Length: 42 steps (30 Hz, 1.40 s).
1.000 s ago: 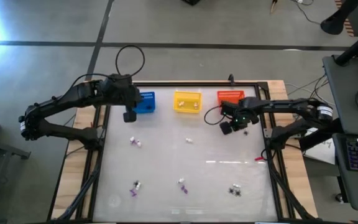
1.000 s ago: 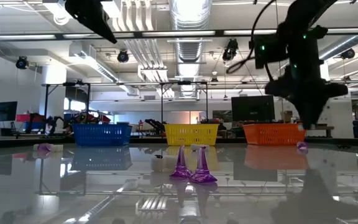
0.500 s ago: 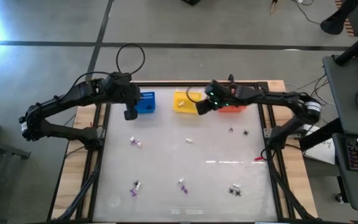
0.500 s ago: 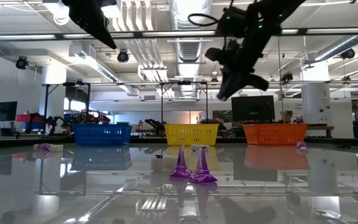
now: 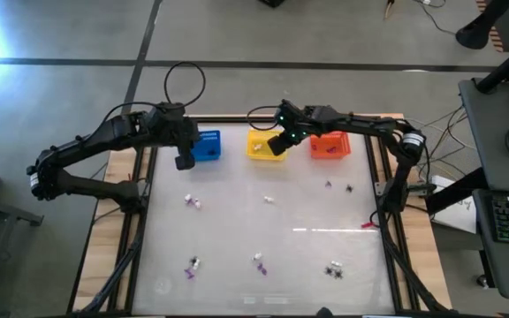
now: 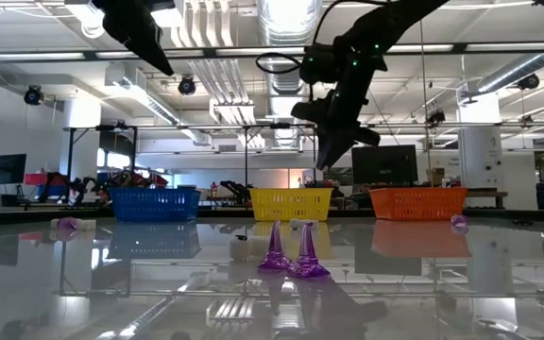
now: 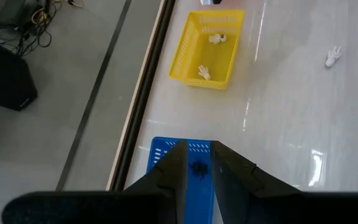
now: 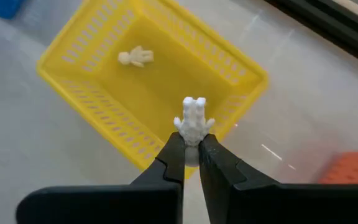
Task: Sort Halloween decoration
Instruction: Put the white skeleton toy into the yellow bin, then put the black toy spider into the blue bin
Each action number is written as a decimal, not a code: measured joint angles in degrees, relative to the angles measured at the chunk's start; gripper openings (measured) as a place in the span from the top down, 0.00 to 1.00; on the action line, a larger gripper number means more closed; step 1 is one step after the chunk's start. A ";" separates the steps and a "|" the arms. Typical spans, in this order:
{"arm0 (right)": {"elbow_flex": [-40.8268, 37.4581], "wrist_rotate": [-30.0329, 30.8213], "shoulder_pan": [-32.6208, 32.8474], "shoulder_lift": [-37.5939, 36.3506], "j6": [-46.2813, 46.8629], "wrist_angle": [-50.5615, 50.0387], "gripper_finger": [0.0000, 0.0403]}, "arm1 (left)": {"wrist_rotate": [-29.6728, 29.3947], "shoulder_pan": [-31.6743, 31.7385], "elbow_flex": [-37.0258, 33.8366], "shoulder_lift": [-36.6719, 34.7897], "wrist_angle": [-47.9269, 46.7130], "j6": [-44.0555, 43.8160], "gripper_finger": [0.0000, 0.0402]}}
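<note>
Above the yellow basket: the right hand (image 8: 191, 152) hangs over the yellow basket (image 5: 266, 144), pinching a small white trinket (image 8: 193, 120) between its fingertips.
Drop risk: the trinket sits over the basket's near wall rather than its middle; let go from here, I judge it could strike the rim and bounce onto the tabletop (image 5: 307, 212).
Grip risk: the hold is only on the trinket's lower end, so a jolt might slip it early.
Already inside: another white trinket (image 8: 135, 57) lies on the basket floor.
Left hand: the left hand (image 7: 194, 168) hovers above the blue basket (image 5: 206, 146), fingers narrowly apart, nothing between them.
Left to sort: white, purple and black trinkets (image 5: 193, 202) lie scattered about the tabletop.
</note>
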 joint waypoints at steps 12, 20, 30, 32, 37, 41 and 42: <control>6.24 -0.43 0.09 3.14 -3.14 -9.94 0.66 | 0.00 0.00 0.00 -0.07 -1.47 -0.44 0.87; 6.66 -0.43 2.65 -2.56 -1.74 -28.91 0.58 | 0.04 0.00 0.04 -0.38 -4.28 -0.44 0.87; 5.71 -0.29 13.53 -12.70 11.90 -35.93 0.56 | 0.09 0.00 0.04 -0.85 -5.25 0.41 0.87; 5.05 -0.27 16.62 -14.36 15.33 -36.42 0.56 | 0.11 0.00 0.04 -0.87 -5.29 0.46 0.87; 1.02 -0.49 25.81 -17.37 25.45 -37.21 0.57 | 0.11 0.00 0.04 -0.87 -5.63 0.47 0.87; -2.32 -0.47 33.14 -18.49 35.34 -37.21 0.57 | 0.13 0.00 0.04 -0.87 -5.68 0.48 0.87; -3.04 -0.44 34.88 -18.54 38.10 -37.23 0.57 | 0.13 0.00 0.04 -0.87 -5.68 0.48 0.87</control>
